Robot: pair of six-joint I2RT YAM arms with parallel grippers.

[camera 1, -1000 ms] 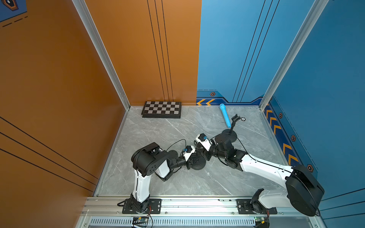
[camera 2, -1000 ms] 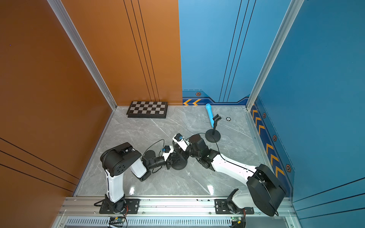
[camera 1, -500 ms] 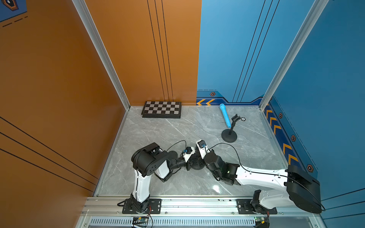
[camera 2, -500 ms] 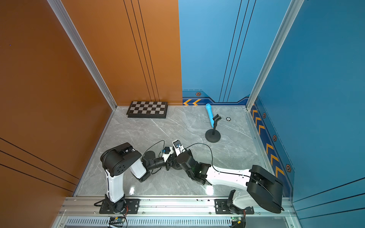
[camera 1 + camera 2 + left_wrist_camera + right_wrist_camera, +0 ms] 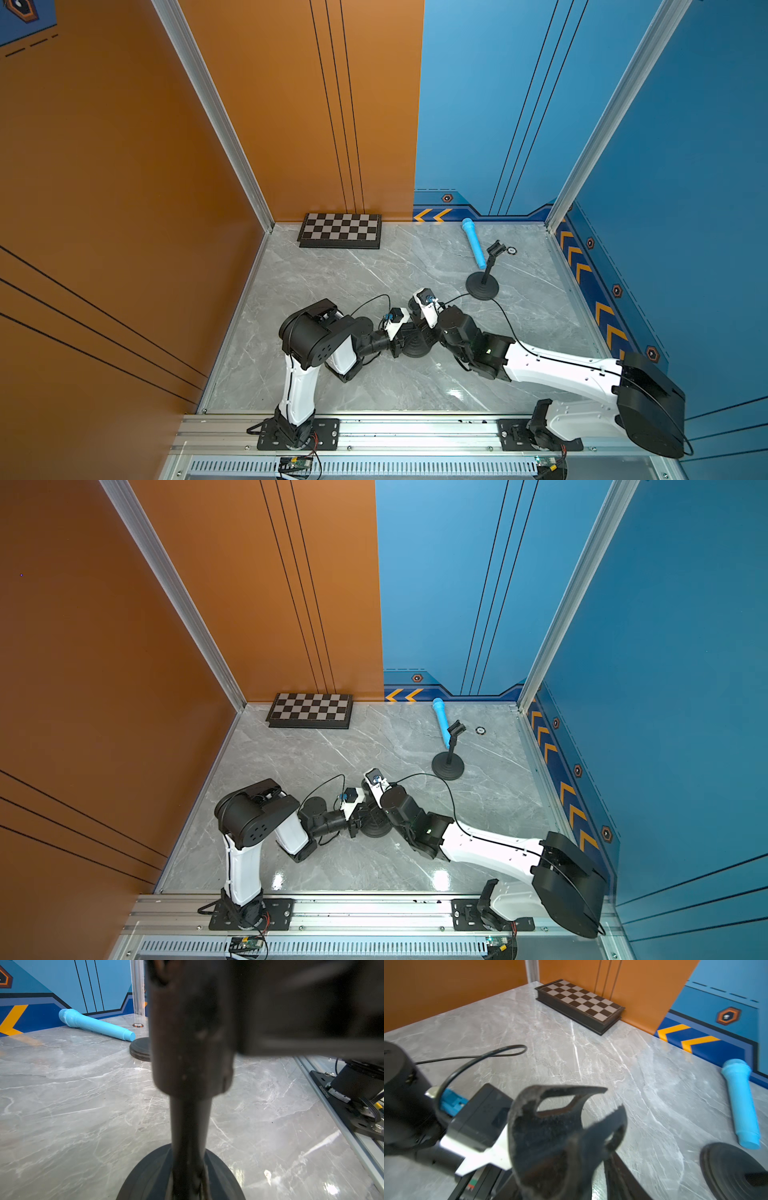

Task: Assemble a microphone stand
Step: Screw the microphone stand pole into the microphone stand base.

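A black stand stands at the table's middle, its round base (image 5: 415, 347) flat on the marble. My left gripper (image 5: 401, 345) is shut low on its pole (image 5: 190, 1124), which fills the left wrist view above the base (image 5: 145, 1178). My right gripper (image 5: 420, 328) hovers at the top of this stand, round the forked black clip (image 5: 560, 1126). Its jaws are open: marble shows between the clip and one finger (image 5: 623, 1176). A light-blue microphone (image 5: 473, 243) lies at the back right.
A second complete stand (image 5: 482, 286) with its own clip (image 5: 496, 248) stands beside the microphone. A small round token (image 5: 511, 250) lies behind it. A folded chessboard (image 5: 340, 230) rests against the back wall. My arms' cables loop over the centre.
The right gripper has turned a little but stayed by the stand. Its jaws have parted from the clip. The left arm and the stand have stayed put.
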